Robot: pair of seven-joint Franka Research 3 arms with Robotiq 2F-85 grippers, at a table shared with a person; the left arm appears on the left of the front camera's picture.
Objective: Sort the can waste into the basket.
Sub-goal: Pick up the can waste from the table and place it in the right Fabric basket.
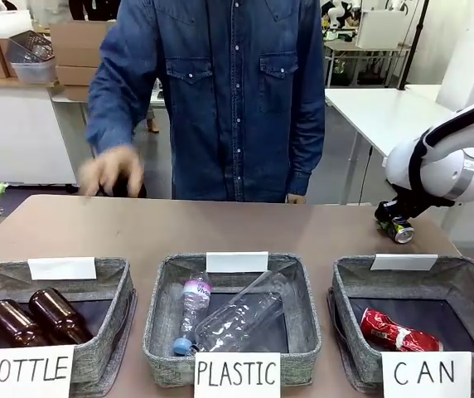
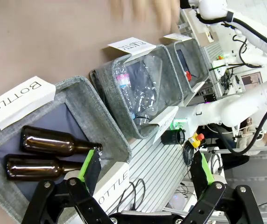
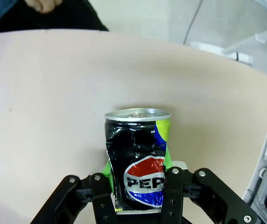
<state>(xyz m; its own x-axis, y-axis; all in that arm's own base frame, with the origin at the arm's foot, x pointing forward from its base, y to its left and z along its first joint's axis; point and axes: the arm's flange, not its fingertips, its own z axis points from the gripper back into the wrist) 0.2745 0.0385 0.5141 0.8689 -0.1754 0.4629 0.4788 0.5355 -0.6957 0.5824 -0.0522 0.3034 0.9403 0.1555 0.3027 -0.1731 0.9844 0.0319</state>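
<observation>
In the right wrist view my right gripper (image 3: 137, 184) is shut on a dark blue-black Pepsi can (image 3: 137, 158), its green pads pressed to both sides. From the front, the right gripper (image 1: 394, 225) holds that can (image 1: 401, 231) just above the table's far right, behind the grey CAN basket (image 1: 353, 286). A dented red can (image 1: 399, 332) lies inside that basket. My left gripper (image 2: 145, 170) stands open above the BOTTLE basket (image 2: 91, 100), with nothing between its fingers.
Two brown bottles (image 1: 30, 319) lie in the BOTTLE basket (image 1: 108, 332). Clear plastic bottles (image 1: 229, 315) fill the middle PLASTIC basket (image 1: 158, 332). A person in a denim shirt stands at the far side, one hand (image 1: 108, 172) blurred over the table's far left.
</observation>
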